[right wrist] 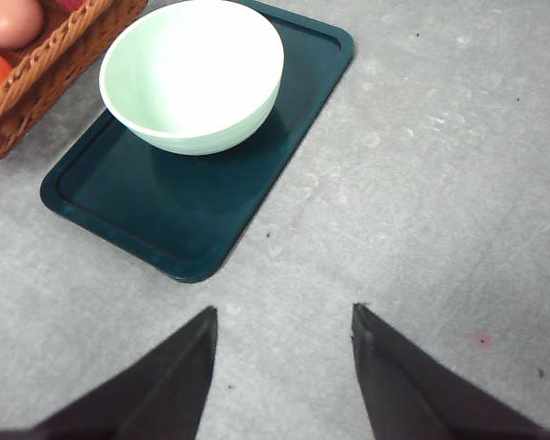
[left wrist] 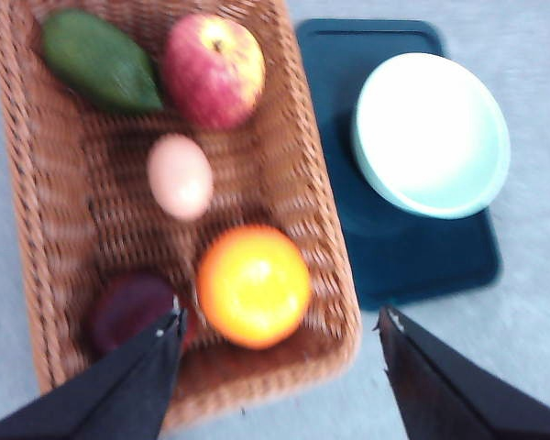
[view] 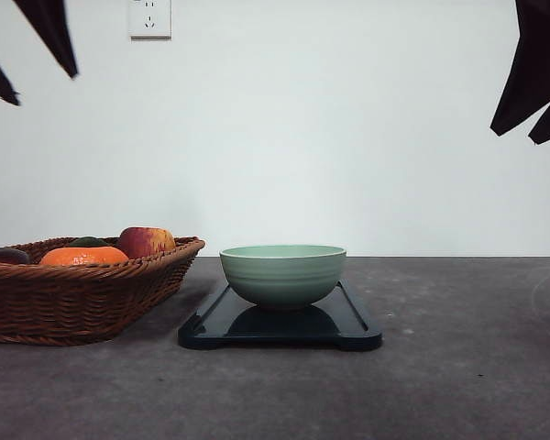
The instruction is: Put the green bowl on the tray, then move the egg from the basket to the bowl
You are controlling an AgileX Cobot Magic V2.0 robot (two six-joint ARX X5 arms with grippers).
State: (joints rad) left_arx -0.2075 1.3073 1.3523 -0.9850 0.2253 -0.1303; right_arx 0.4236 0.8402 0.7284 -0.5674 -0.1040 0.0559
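Green bowl (view: pixel 283 273) sits upright on the tray (view: pixel 353 323), toward the tray's far end as the right wrist view shows it, and is empty; the first step reads as complete. Tray lies flat on the bench (view: pixel 467 367), just beside the basket (view: pixel 73 307), which stands at the bench's left side.

Egg (left wrist: pixel 180 176) rests in the middle of the basket floor, between a red apple (left wrist: pixel 213 70) and an orange (left wrist: pixel 254 285), touching neither; an avocado (left wrist: pixel 101 60) and a dark purple fruit (left wrist: pixel 128 310) lie nearer the basket's ends; the transfer is not yet done.

Left gripper (left wrist: pixel 280 325) hangs above the basket's near end, jaws wide and holding nothing; right gripper (right wrist: pixel 284 316) hangs over bare bench near the tray, jaws likewise spread and empty.

Remaining, by my judgement: grasp the egg, carry it over the basket's side, set it in the bowl.
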